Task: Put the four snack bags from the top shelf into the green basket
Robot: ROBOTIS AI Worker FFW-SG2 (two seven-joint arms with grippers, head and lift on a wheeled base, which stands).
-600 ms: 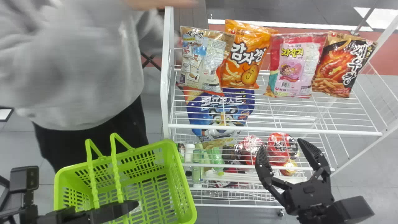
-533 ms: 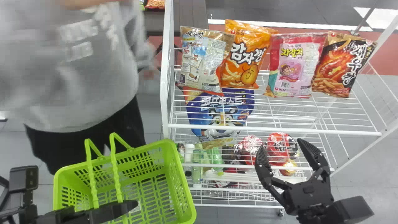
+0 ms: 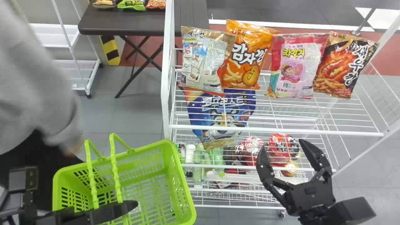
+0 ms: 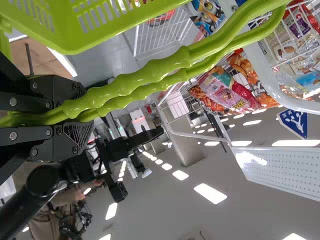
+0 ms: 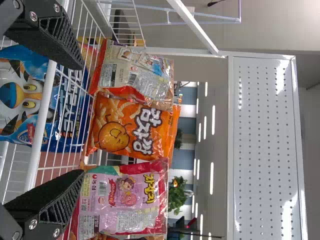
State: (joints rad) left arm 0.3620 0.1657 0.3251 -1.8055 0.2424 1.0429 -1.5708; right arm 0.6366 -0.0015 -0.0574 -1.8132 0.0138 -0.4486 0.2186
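Observation:
Four snack bags stand side by side on the top wire shelf: a beige bag, an orange bag, a pink bag and a dark brown bag. My right gripper is open below and in front of that shelf, holding nothing. In the right wrist view the same gripper spreads its fingers short of the orange bag and pink bag. My left gripper is over the green basket; in the left wrist view this gripper is shut on the basket's handles.
A blue cereal bag lies on the level under the top shelf, with bottles and red packages lower down. The white front rail crosses before the snacks. A dark table stands behind at the left.
The person in grey has moved off to the left, uncovering the table behind. The basket has shifted very slightly left. Both arms and the snack bags hold practically the same places.

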